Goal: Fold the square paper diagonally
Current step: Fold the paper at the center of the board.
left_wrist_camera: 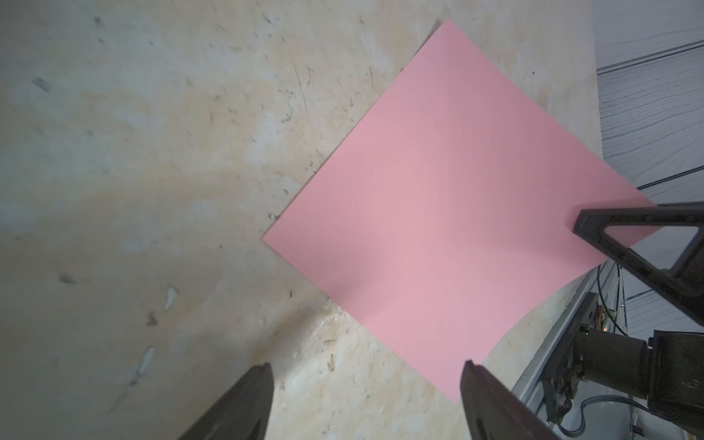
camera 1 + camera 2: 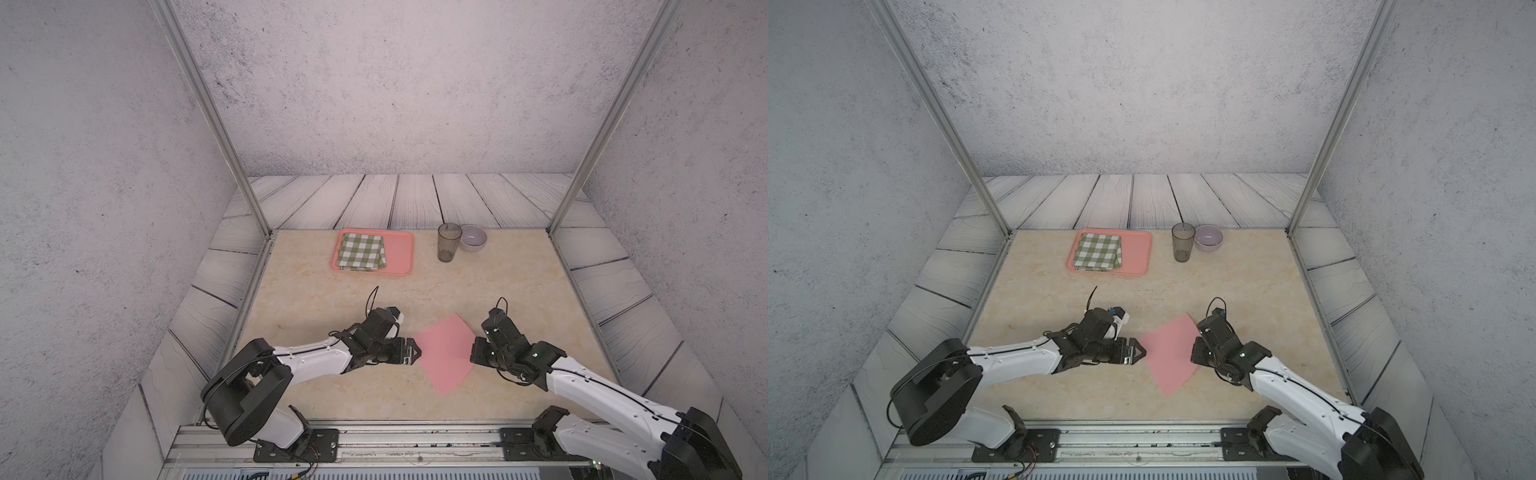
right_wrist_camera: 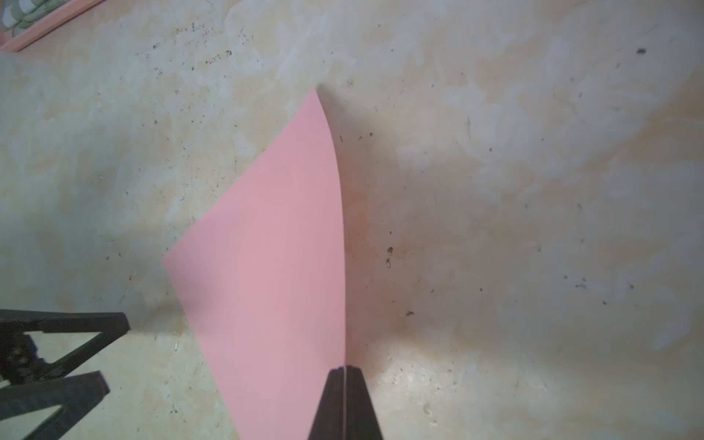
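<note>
The square paper (image 2: 444, 353) (image 2: 1169, 353) is a pink sheet lying as a diamond on the beige table between both arms. My right gripper (image 2: 473, 353) (image 3: 344, 368) is shut on its right corner, and the edge there curves up off the table into the jaws. My left gripper (image 2: 417, 352) (image 1: 367, 365) stands open at the sheet's left corner, holding nothing. In the left wrist view the paper (image 1: 457, 209) reaches just beside one of the fingertips (image 1: 470, 371), with bare table between the jaws. The right wrist view shows the paper (image 3: 274, 266) unfolded and the open left gripper (image 3: 114, 354) beyond it.
At the back, a salmon-pink tray (image 2: 401, 249) (image 2: 1136, 249) carries a folded green-and-white checked cloth (image 2: 360, 251). To its right stand a dark translucent cup (image 2: 449, 242) and a pale bowl (image 2: 473, 237). Metal posts and wall panels bound the table on both sides.
</note>
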Motion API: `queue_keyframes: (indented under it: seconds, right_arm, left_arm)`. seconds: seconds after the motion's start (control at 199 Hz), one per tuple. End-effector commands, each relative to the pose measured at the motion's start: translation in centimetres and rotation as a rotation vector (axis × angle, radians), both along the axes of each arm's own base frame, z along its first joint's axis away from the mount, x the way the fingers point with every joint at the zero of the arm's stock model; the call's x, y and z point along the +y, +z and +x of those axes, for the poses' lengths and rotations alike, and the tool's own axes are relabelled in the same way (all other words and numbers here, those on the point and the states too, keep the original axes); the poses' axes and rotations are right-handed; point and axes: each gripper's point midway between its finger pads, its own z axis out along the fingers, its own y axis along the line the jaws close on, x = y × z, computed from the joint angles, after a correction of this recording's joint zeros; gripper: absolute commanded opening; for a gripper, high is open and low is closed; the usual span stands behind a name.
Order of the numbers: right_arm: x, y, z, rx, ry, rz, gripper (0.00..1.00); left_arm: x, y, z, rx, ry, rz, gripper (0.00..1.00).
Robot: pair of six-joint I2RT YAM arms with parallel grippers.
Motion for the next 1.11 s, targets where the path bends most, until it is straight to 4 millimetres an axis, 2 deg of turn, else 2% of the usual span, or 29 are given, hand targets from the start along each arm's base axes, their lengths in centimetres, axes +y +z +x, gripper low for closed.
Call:
queue_keyframes:
  seconds: [0.0,0.217,0.463,0.549,0.816,1.103]
  right_arm:
    - [-0.9,0.7,0.1,0.006,0.019,-0.091,0.0]
    - [-1.2,1.5,0.4,0.039,0.05,-0.176,0.0]
    - [-1.2,0.2,1.1,0.136,0.084,-0.317,0.0]
    - [-0.9,-0.3,1.5,0.152,0.088,-0.334,0.0]
    - [0.0,-0.7,1.9,0.17,0.111,-0.327,0.0]
    - [1.6,0.0,2.0,0.167,0.129,-0.249,0.0]
  left_arm:
    - [1.6,-0.5,-0.1,0.001,0.011,0.066,0.79]
    - [0.5,0.3,0.7,-0.035,0.037,-0.029,0.75]
    - [-3.9,2.5,2.0,-0.019,-0.017,-0.207,0.71]
    - [-4.9,3.0,2.6,-0.021,-0.023,-0.242,0.69]
    - [-6.2,0.3,3.9,0.001,-0.016,-0.223,0.61]
    - [-6.5,-3.0,3.6,0.048,-0.025,-0.185,0.58]
